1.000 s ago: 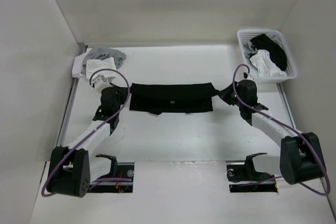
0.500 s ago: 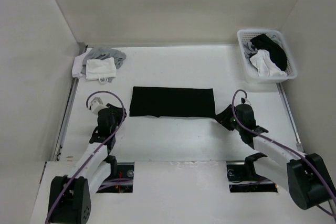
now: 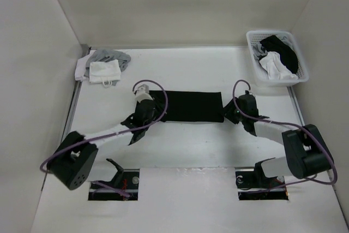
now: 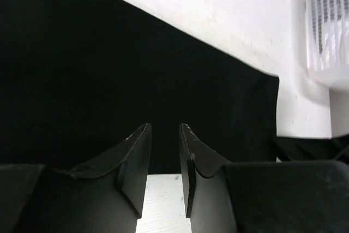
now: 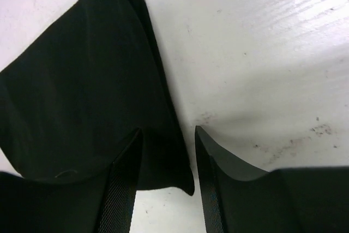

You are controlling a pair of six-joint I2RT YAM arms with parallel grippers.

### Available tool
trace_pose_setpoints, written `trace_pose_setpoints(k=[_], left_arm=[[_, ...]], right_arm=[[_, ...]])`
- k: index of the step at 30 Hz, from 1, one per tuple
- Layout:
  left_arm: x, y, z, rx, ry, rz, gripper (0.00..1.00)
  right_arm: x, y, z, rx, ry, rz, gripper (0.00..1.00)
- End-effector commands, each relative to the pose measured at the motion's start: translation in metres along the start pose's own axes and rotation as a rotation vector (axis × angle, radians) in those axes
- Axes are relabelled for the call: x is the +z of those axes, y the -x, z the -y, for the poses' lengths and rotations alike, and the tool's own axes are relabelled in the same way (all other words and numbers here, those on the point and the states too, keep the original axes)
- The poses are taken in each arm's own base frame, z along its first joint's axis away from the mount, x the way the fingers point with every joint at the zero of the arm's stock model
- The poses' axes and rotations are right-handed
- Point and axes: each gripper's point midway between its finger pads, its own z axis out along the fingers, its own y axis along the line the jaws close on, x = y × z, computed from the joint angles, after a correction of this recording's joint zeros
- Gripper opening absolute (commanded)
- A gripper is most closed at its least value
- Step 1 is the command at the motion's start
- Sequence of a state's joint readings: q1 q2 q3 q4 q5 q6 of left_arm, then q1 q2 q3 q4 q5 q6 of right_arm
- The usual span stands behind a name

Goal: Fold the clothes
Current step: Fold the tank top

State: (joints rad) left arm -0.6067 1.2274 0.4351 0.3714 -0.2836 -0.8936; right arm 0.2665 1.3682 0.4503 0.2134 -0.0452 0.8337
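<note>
Shirt (image 3: 180,106), black and thin, lies flat as a long narrow band on the surface (image 3: 185,148). Left end effector (image 4: 163,135) has its jaws a little apart and empty. It is over the band, in from the left end and near the long front edge, with cloth spreading ahead of it. Right end effector (image 5: 166,137) is also parted and holds nothing. The band's other end corner lies below the gap between its fingers, with cloth to its left and bare surface to its right.

The step in hand looks like taking the band's right end and middle part for the next fold. Each lower finger should slide under every layer at the edge. Both should then close together and lift level, so the soft fabric neither sags nor twists. Whether the tips touch cloth yet is unclear from these views.
</note>
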Motion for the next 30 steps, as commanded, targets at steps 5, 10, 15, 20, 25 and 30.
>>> trace_pose_setpoints(k=[5, 10, 15, 20, 25, 30], left_arm=[[0.021, -0.028, 0.07, 0.104, -0.155, -0.011, 0.25], [0.015, -0.028, 0.063, 0.124, -0.155, -0.01, 0.25], [0.008, -0.033, 0.064, 0.136, -0.175, -0.015, 0.25], [0.0, -0.05, 0.07, 0.145, -0.199, -0.049, 0.25], [-0.014, -0.059, 0.082, 0.153, -0.239, -0.062, 0.25], [-0.026, -0.05, 0.082, 0.136, -0.259, -0.038, 0.25]], right_arm=[[0.013, 0.001, -0.025, 0.033, 0.087, -0.041, 0.46], [0.019, 0.005, -0.03, 0.094, 0.103, -0.016, 0.22], [0.009, 0.019, -0.032, 0.118, 0.138, 0.082, 0.02], [-0.03, 0.034, -0.014, 0.136, 0.138, 0.199, 0.0], [-0.077, 0.048, -0.013, 0.061, 0.105, 0.294, 0.0], [-0.111, 0.062, -0.056, -0.091, 0.122, 0.317, 0.0]])
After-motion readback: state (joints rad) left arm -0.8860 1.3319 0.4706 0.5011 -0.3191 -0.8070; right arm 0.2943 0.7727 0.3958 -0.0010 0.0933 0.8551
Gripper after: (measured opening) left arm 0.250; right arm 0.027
